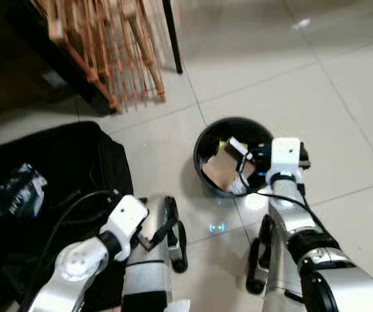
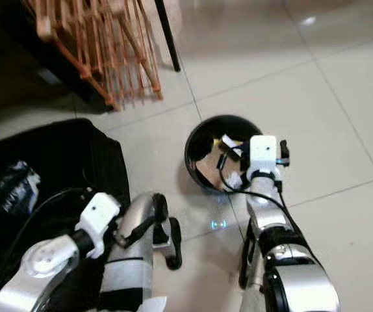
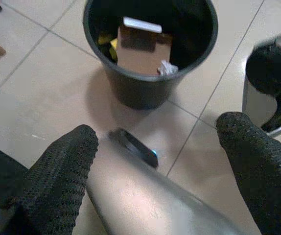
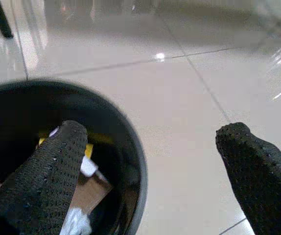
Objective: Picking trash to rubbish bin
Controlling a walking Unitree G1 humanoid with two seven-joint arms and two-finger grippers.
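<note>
The contents of the round black plastic rubbish bin [image 1: 233,156] are partly hidden by the right gripper [image 4: 150,166], held spread and empty over its rim; a brown cardboard piece [image 3: 144,50], white scraps and something yellow can be made out inside. The bin stands on pale glossy floor tiles [image 1: 290,78], with a black fabric bag [image 1: 63,169] beside it and an orange wooden rack [image 1: 112,49] beyond. The left gripper [image 3: 155,161] is held low, fingers apart, grasping nothing.

No readable text anywhere: bin [image 1: 207,146], cardboard [image 3: 143,51] inside it, black bag [image 1: 56,166] all show no legible labels or numbers.
</note>
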